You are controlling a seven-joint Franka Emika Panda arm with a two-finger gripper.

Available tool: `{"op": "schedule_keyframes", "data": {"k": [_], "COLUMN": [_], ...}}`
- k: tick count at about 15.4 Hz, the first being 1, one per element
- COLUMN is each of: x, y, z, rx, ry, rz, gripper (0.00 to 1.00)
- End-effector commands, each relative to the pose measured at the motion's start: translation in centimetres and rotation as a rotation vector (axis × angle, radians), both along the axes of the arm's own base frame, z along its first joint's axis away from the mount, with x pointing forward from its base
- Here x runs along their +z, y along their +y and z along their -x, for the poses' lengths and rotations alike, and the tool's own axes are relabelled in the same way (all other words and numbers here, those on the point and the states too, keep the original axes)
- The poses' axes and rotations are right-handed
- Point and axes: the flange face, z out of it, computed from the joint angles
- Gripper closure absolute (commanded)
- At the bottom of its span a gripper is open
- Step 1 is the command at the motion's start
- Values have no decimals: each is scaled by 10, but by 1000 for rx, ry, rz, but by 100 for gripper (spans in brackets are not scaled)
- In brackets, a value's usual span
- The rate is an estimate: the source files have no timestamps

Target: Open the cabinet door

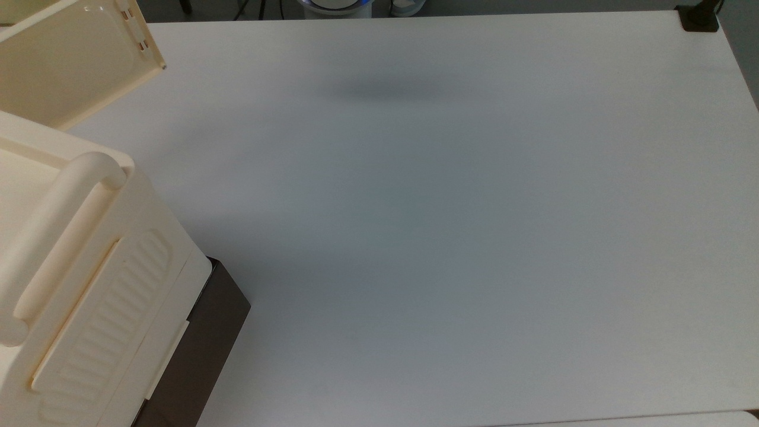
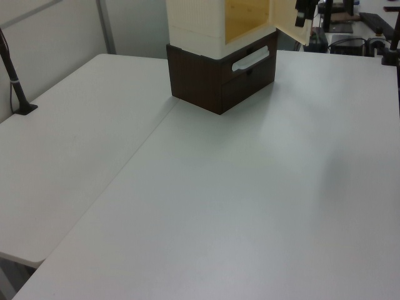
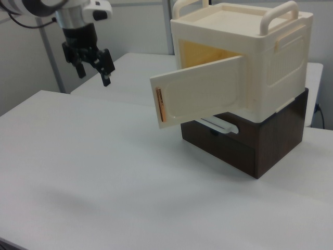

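The cream cabinet [image 3: 270, 57] with bar handles on top stands on a dark brown base [image 3: 244, 148]. It sits at the top view's left edge [image 1: 89, 267] and at the far end of the table in the left view [image 2: 194, 22]. The cabinet door [image 3: 200, 94] stands swung outward, showing a yellowish inside [image 3: 200, 54]. The door also shows in the top view [image 1: 77, 59] and the left view [image 2: 286, 17]. My gripper [image 3: 93, 73] hangs high above the table, apart from the door's free edge on the right view's left. It is open and holds nothing. Its dark tip shows in the left view [image 2: 302, 11].
The brown base has a drawer with a white handle [image 2: 250, 59]. A black clamp [image 1: 699, 18] sits at the top view's top right corner. A black post [image 2: 14, 75] stands at the left view's left. A seam [image 2: 134, 159] joins two white tabletops.
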Motion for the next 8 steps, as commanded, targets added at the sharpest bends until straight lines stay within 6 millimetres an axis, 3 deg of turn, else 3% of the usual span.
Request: {"op": "schedule_keyframes", "data": {"k": [1, 8], "x": [-25, -26], "y": [6, 5], "z": [-19, -19], "rx": [17, 18], "ry": [18, 19], "rz": [15, 39], "gripper": [0, 0]}}
